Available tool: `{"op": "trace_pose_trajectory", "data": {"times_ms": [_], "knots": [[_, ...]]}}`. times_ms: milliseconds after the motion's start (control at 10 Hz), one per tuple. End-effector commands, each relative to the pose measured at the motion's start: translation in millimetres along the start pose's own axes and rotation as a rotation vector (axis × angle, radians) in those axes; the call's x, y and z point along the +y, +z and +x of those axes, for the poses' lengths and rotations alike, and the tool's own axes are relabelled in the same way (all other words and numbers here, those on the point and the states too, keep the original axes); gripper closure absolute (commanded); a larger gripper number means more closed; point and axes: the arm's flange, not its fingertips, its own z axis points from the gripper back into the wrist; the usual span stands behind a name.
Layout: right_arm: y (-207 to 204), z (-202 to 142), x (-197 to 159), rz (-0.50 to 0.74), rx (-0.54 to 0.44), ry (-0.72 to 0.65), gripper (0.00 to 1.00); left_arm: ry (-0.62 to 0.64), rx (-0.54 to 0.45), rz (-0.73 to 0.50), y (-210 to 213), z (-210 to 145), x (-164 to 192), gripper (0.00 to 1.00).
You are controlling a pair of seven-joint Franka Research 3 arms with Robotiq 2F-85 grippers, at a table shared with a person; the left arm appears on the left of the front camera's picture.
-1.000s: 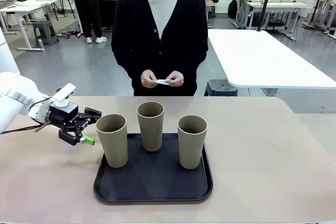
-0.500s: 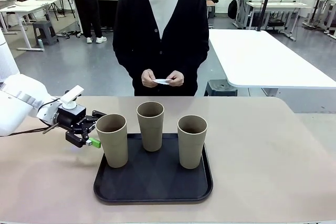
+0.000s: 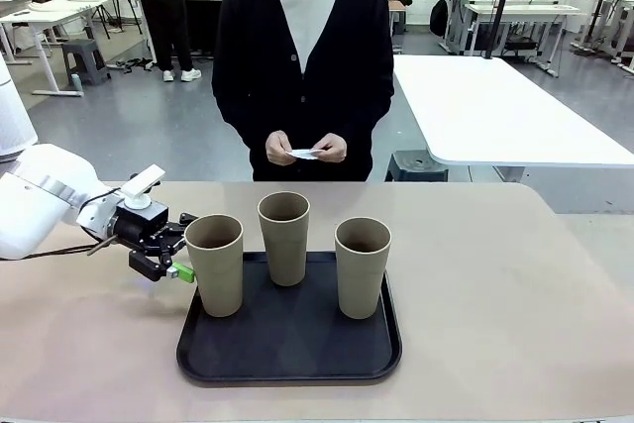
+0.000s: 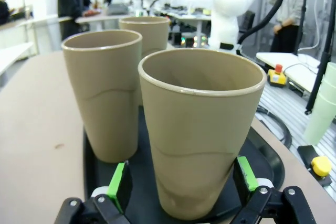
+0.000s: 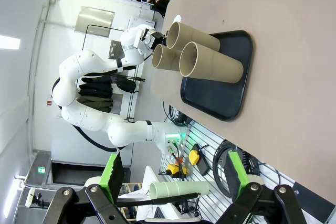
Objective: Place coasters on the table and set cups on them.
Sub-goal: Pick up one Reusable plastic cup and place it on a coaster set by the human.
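Closer now: my left gripper [image 3: 182,247], jaws wide (nothing held yet), straddles the left cup [image 3: 215,266], ready to lift it.

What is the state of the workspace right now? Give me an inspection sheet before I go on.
Surface: tan table, bare apart from the black tray.
Job's things: three cups upright on the tray; coasters seemingly the white piece in the person's hands, none laid.
Clutter: nothing seen.
Grippers: left gripper open, pads flanking the left cup; right gripper open, empty.
Cables: thin black cable along the left arm.
Surroundings: person at far side; white table behind.
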Motion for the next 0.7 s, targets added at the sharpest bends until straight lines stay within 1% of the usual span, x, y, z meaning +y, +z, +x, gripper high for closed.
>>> {"op": "trace_pose_trajectory", "data": {"times_ms": [0, 600], "knots": [[0.2, 1.0, 0.0, 0.011, -0.003, 0.003, 0.00, 0.021, -0.005, -0.021, -8.9, 0.2, 7.3, 0.00], [0.2, 1.0, 0.0, 0.011, -0.003, 0.003, 0.00, 0.052, 0.008, -0.111, -28.1, -14.0, -2.7, 0.00]]}}
